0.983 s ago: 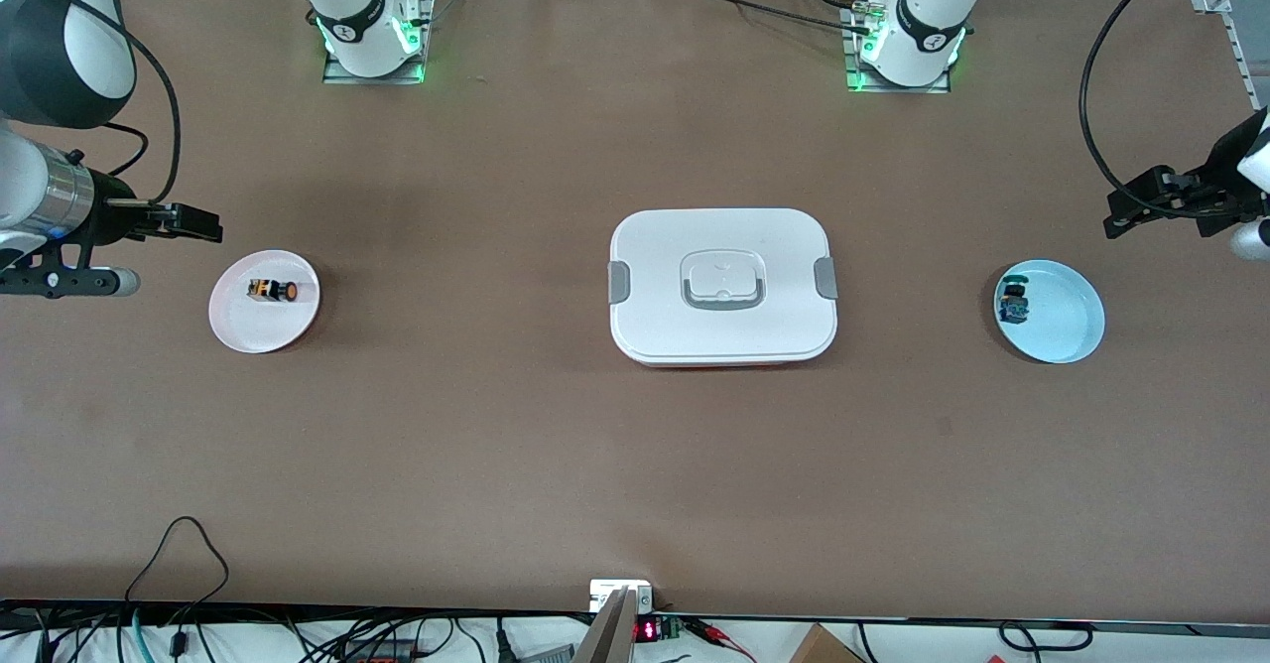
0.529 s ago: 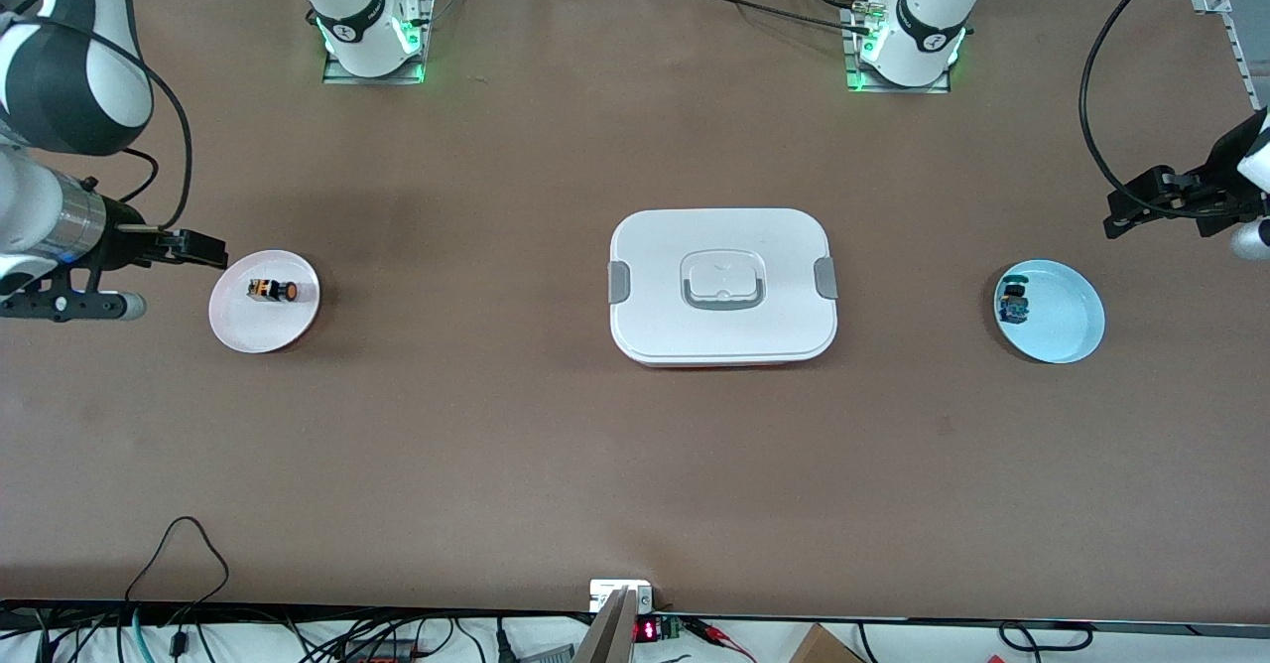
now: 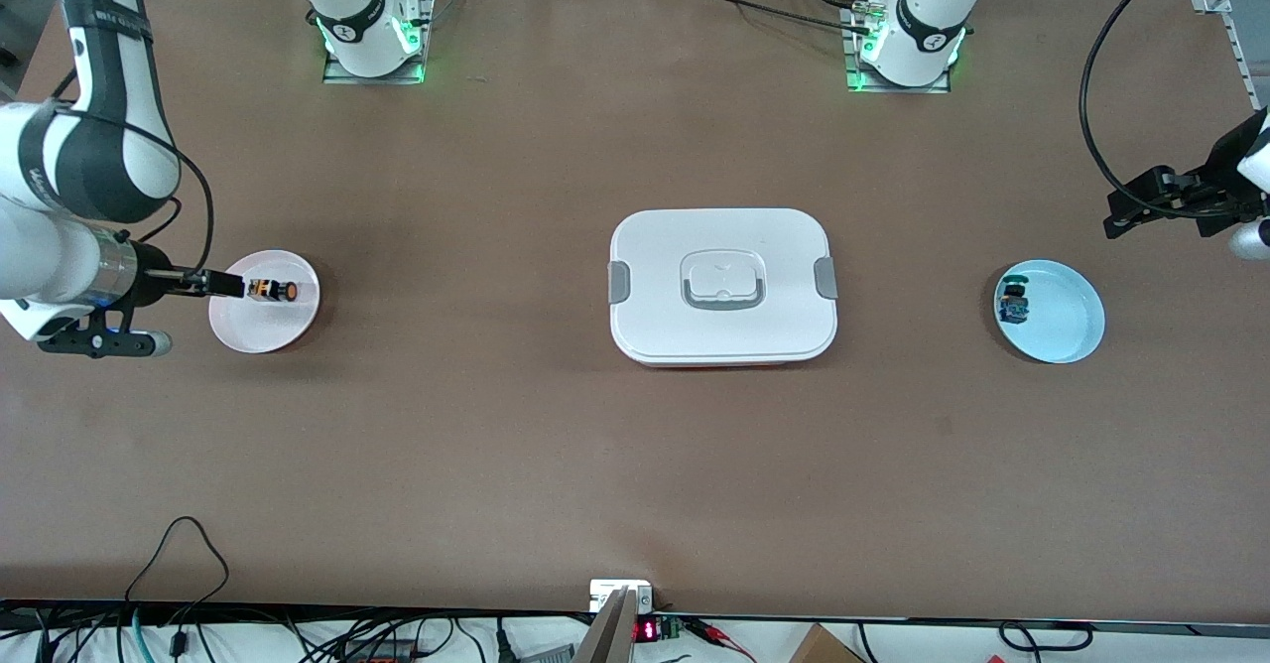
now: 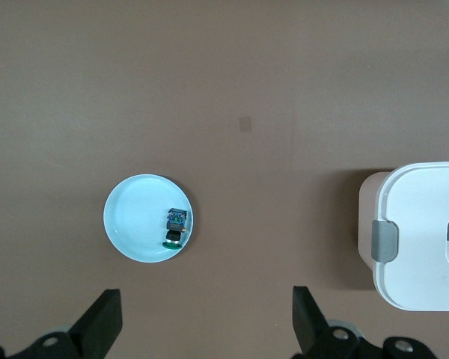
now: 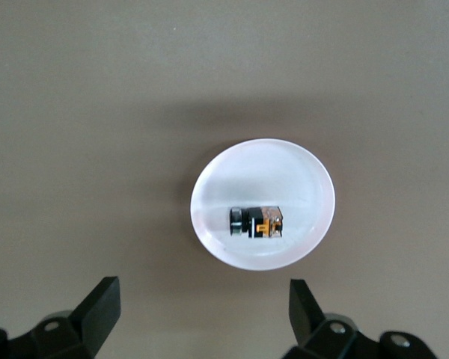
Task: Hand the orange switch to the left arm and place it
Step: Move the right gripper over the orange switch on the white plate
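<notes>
The table (image 3: 496,464) carries the box (image 3: 722,286) at its middle. Toward the right arm's end, a pink plate (image 3: 264,326) holds the orange switch (image 3: 273,291). The right gripper (image 3: 223,284) hovers over the plate's edge, jaws wide apart; it should centre over the switch, probably lying on its side, before descending. The left gripper (image 3: 1141,208) waits near the blue plate (image 3: 1067,321), jaws open.

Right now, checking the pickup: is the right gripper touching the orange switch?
Apart. The right wrist view shows the right gripper open, clear of the orange switch.
</notes>
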`<state>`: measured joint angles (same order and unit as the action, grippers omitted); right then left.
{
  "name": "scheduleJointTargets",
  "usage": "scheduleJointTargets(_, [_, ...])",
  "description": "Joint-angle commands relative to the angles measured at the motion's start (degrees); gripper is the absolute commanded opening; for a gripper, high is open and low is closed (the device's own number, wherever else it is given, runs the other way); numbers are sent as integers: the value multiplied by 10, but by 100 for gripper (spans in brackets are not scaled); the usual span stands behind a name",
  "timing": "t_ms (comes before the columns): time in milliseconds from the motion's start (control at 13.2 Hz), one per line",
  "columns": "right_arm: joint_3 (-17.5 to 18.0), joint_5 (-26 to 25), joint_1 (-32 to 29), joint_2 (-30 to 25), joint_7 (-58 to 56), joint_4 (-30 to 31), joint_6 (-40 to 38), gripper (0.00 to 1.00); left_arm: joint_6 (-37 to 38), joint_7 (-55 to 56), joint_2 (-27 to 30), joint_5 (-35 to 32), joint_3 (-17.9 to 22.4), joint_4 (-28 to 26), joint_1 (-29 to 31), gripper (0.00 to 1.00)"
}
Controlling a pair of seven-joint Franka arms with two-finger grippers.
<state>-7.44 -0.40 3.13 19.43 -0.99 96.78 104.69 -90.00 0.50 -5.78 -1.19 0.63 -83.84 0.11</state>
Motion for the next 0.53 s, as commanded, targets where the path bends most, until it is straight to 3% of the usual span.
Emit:
scheduleJointTargets(0, [2,5,-7,-11,-3,57,58,100,11,-1,-5,-9,-2,13,2,100])
scheduleJointTargets(227, [2,3,-7,-12,-9,120,135,100,11,-1,-5,-9,-2,13,2,100])
scheduleJointTargets(454, [1,2,-8,2,-8,140,140,100,11,-1,-5,-9,-2,13,2,100])
